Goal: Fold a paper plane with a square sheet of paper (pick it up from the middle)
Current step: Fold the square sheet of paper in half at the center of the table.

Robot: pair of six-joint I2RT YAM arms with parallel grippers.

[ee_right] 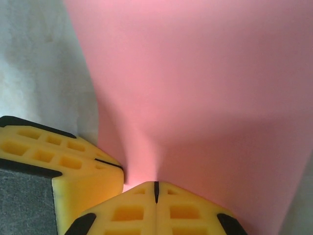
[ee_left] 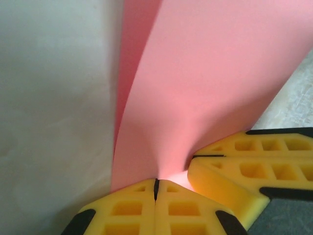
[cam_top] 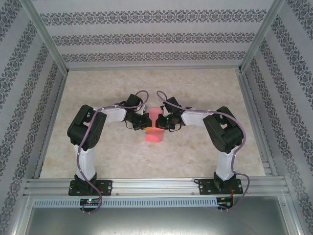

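Folding looks barely begun: the square sheet of paper (cam_top: 154, 134), mid-table, bends between the left gripper (ee_left: 156, 188) and right gripper (ee_right: 156, 190), both clamped tight on it; every plane crease lies ahead.

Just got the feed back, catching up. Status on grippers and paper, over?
Left gripper shut on the square sheet of paper. Right gripper shut on it too, beside the left. Sheet bowed, not yet a plane. No obstruction seen.

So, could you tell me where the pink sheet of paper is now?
In the top view the sheet is at the middle of the table, gripped by the left pincer and right pincer from either side.
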